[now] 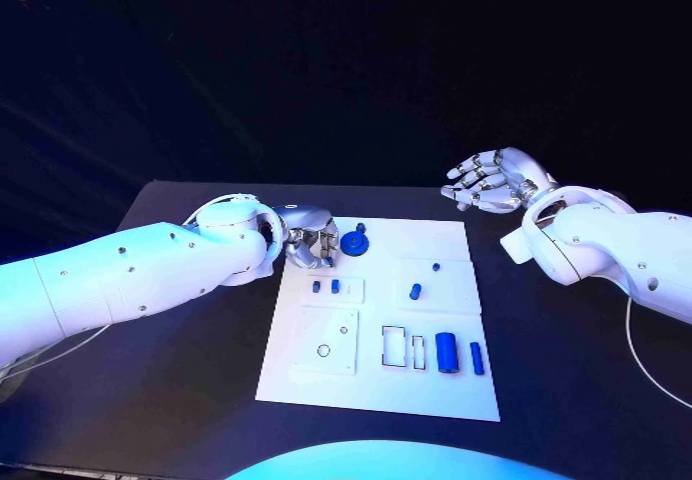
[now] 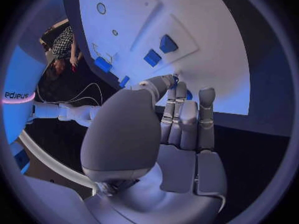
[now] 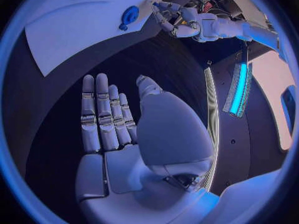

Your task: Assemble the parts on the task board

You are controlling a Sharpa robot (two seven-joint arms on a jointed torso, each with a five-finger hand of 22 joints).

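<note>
At the board's (image 1: pixel 433 390) far-left corner, we are watching the left hand (image 1: pixel 309 243) opening beside the blue wheel (image 1: pixel 355 244) — grip unclear; a nudge may be dislodging it — right hand (image 1: pixel 493 181) idling, holding nothing.

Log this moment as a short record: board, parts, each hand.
task board: white plate in the middle of the black table
round part: blue disc at the board's far left corner
loose parts: two blue bars at the near right
left hand: at the board's far left edge, beside the disc; grasp unclear
right hand: raised beyond the board's far right corner, fingers apart, holding nothing
</note>
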